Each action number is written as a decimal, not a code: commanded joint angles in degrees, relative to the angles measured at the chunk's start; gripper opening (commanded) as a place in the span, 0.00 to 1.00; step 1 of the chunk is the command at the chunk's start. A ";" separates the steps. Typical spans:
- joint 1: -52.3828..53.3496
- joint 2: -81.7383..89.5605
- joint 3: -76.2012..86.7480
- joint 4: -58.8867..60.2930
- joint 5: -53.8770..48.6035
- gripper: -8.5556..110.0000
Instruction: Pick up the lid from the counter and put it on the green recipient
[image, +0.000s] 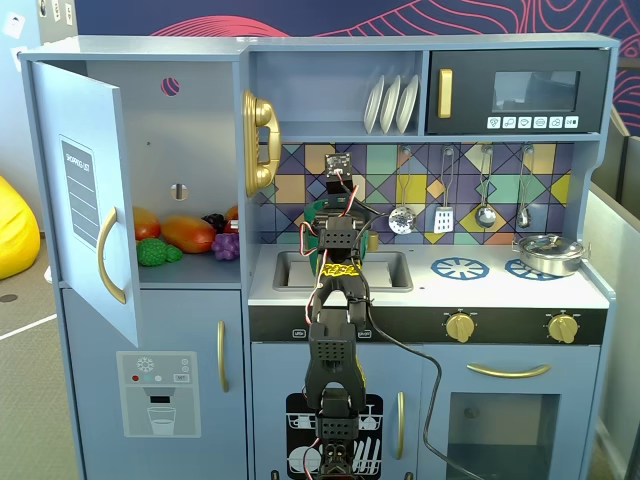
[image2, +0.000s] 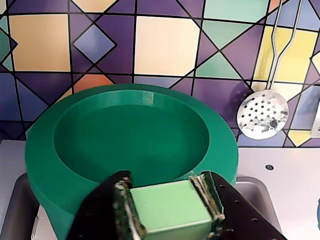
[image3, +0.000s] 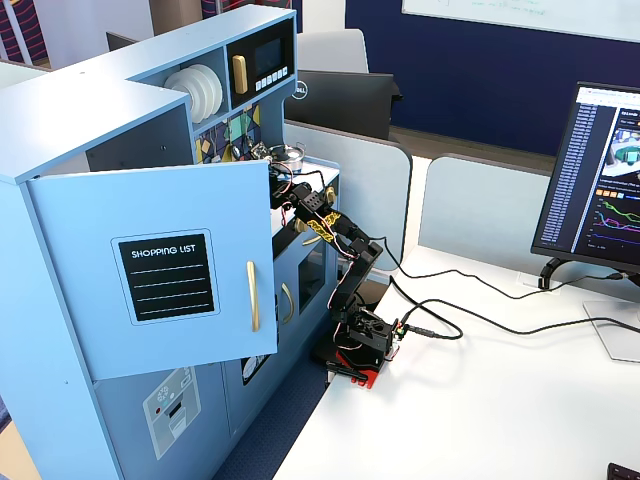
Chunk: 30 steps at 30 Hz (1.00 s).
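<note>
Gripper (image2: 170, 207): closed on the lid's knob (image2: 169, 209), a pale green square block pinched between the two black fingers (image2: 125, 200) in the wrist view.
Green pot: dark green and round, its open top showing with a thick rim around it; it stands in front of the tiled wall, at the sink.
Green pot (image: 316, 212): only a sliver of green shows behind the arm in a fixed view, at the back of the counter by the sink (too hidden there to tell how it stands).
Writing: "SHOPPING LIST" on a black panel (image3: 166, 277) on the open cupboard door (image3: 155, 265); the same panel (image: 80, 192) is seen at a slant in a fixed view and is readable there too. A "DELL" mark (image3: 299, 90) sits on a black monitor back.
Arm (image: 335, 330): black, with a yellow patterned band, reaching from the table edge up to the counter.
Counter (image: 420, 285): pale toy kitchen top with a sink (image: 385, 270), blue burner rings (image: 460, 267) and a silver pot (image: 548, 252) on the right.
Wall: coloured diamond tiles (image2: 165, 45), with a slotted spoon (image2: 262, 114) hanging on it.
Cupboard: toy fruit (image: 185, 235) on the shelf.
Room: white desk (image3: 480, 400), cables, a lit screen (image3: 605, 185) on the right.
</note>
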 joint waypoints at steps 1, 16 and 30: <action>0.00 3.08 -0.62 -1.67 0.88 0.31; -0.35 9.40 -7.03 -0.70 0.70 0.39; 3.69 45.53 32.34 15.47 4.13 0.30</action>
